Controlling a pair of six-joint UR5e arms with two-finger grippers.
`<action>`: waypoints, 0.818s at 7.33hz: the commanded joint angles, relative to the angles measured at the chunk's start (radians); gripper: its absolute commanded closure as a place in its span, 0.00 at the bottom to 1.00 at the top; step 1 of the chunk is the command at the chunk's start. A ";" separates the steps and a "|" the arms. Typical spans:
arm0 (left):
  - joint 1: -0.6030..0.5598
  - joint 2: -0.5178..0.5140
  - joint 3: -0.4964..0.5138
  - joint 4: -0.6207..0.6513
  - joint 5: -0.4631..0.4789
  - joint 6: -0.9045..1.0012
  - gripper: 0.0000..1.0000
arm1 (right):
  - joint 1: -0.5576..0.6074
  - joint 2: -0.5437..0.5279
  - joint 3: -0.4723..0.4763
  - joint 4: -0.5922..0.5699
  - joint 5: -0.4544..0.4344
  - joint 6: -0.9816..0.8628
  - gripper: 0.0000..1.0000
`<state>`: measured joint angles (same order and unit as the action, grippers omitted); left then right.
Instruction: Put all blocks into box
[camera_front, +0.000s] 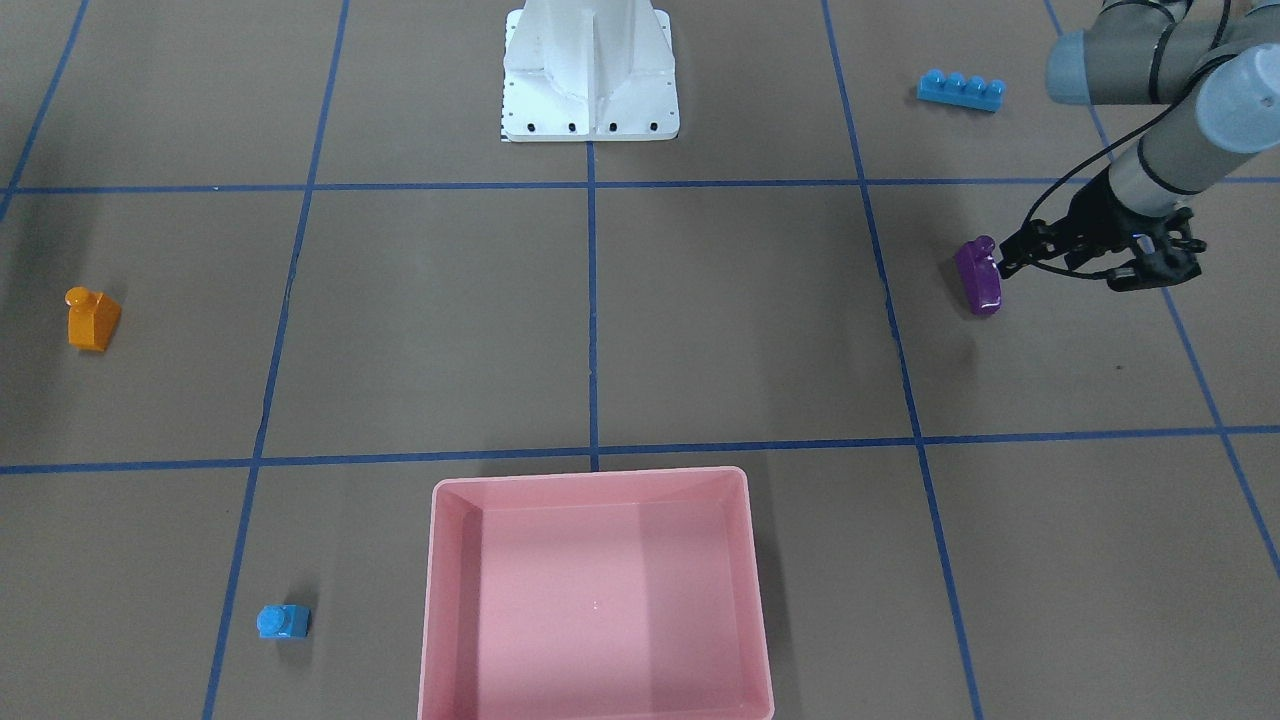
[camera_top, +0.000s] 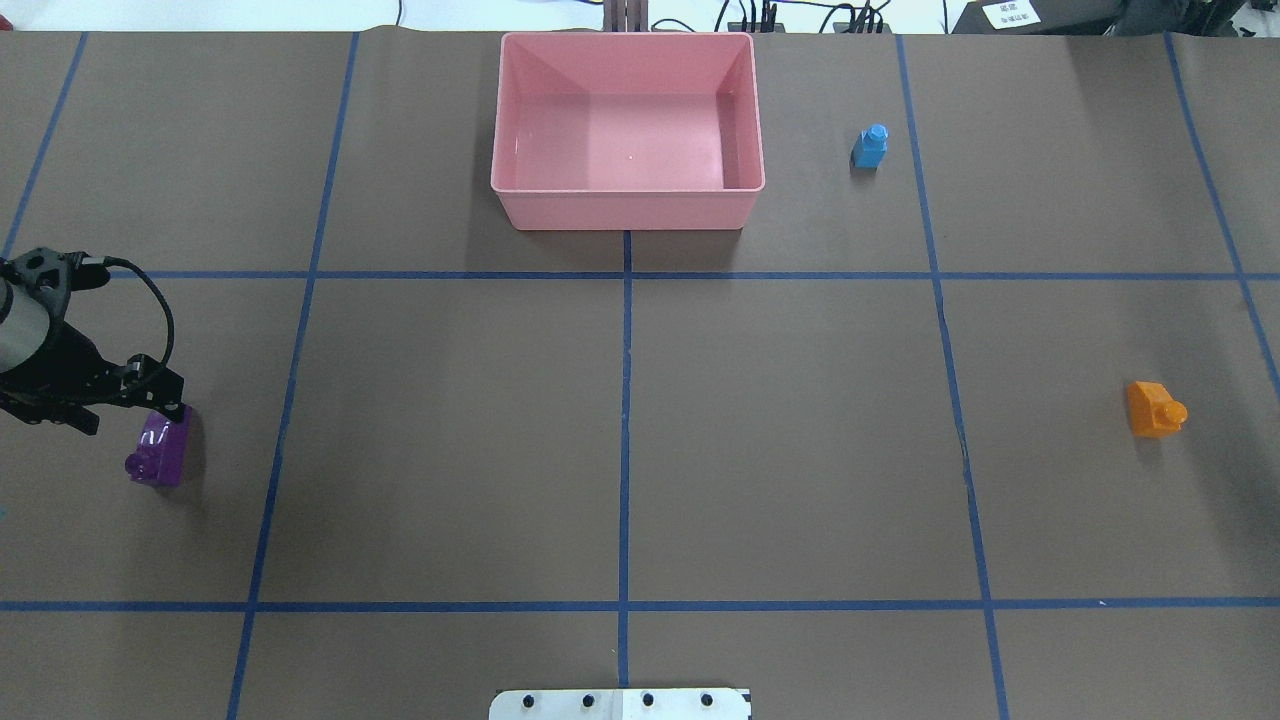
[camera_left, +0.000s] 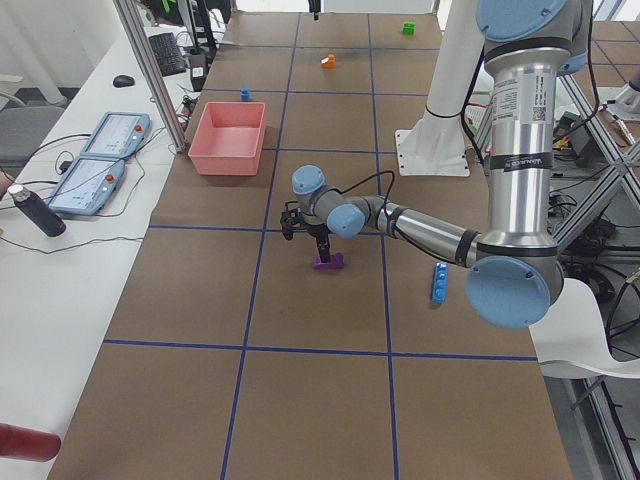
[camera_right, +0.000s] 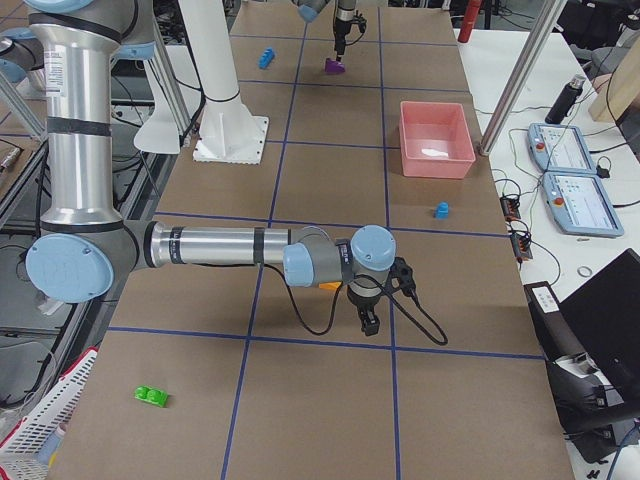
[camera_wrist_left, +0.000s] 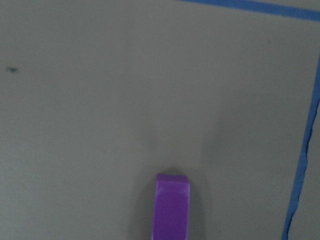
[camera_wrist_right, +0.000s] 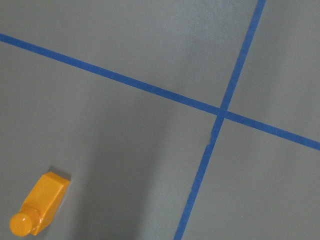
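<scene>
The pink box (camera_top: 625, 208) stands at the table's far middle and holds no brick. The purple sloped block (camera_top: 160, 447) lies at the left, also in the left wrist view (camera_wrist_left: 171, 210). My left gripper (camera_top: 125, 410) hangs just over it, open, one fingertip close to the block. The orange block (camera_top: 1155, 408) lies at the right and shows in the right wrist view (camera_wrist_right: 39, 205). The tiny blue block (camera_top: 870, 146) sits right of the box. The long blue block (camera_front: 960, 90) lies near my left arm. The green block (camera_right: 152, 396) lies far off. My right gripper (camera_right: 368, 318) hangs beside the orange block; it is open.
The white robot base (camera_front: 590, 70) stands at the table's near middle. Blue tape lines divide the brown table into squares. A side table with two teach pendants (camera_left: 100, 160) and a bottle (camera_left: 35, 210) runs along the far edge.
</scene>
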<state>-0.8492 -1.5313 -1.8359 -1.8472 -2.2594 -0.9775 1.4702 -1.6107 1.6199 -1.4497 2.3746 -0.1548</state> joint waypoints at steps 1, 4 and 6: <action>0.067 -0.003 0.038 -0.003 0.050 -0.001 0.02 | -0.002 0.000 -0.002 0.000 0.009 0.000 0.00; 0.070 -0.003 0.060 0.000 0.047 -0.001 0.99 | -0.021 0.000 0.000 0.000 0.006 -0.002 0.00; 0.072 -0.016 0.025 0.006 0.034 -0.020 1.00 | -0.074 0.000 0.000 -0.001 0.009 0.039 0.00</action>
<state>-0.7788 -1.5384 -1.7872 -1.8444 -2.2166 -0.9878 1.4308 -1.6107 1.6197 -1.4499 2.3818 -0.1462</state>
